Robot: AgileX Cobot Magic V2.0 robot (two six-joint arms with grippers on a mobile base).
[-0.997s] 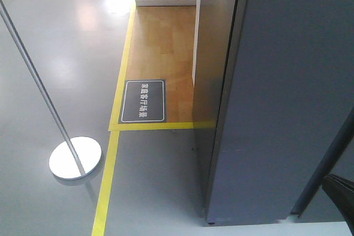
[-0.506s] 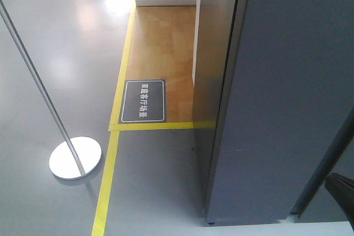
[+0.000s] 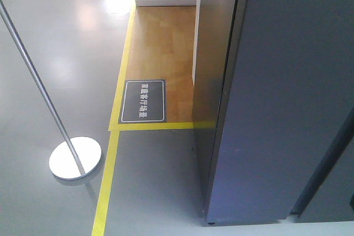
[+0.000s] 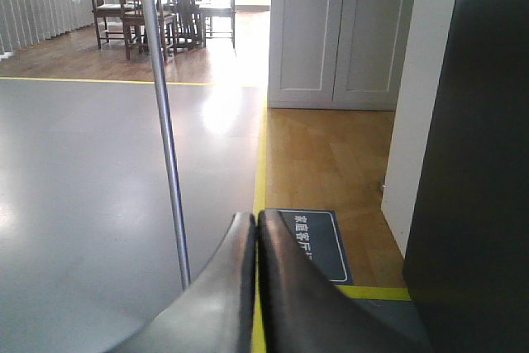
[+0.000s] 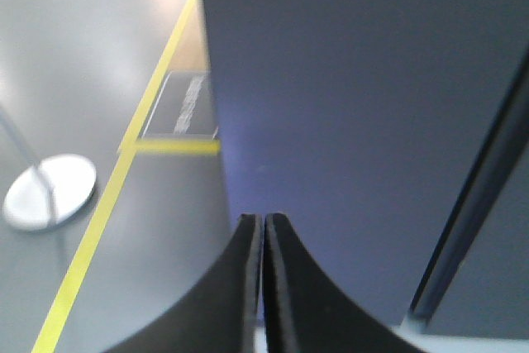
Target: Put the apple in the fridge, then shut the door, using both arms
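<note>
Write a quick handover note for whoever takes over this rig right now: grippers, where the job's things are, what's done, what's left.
Left gripper: jaws shut, empty, near the thin grey pole.
Right gripper: jaws shut, empty, facing the tall dark grey fridge.
The fridge's dark grey door looks shut from the front view; no white interior shows.
No apple is in view anywhere, so I cannot confirm it is inside.
Left: verify the door is fully closed.
</note>
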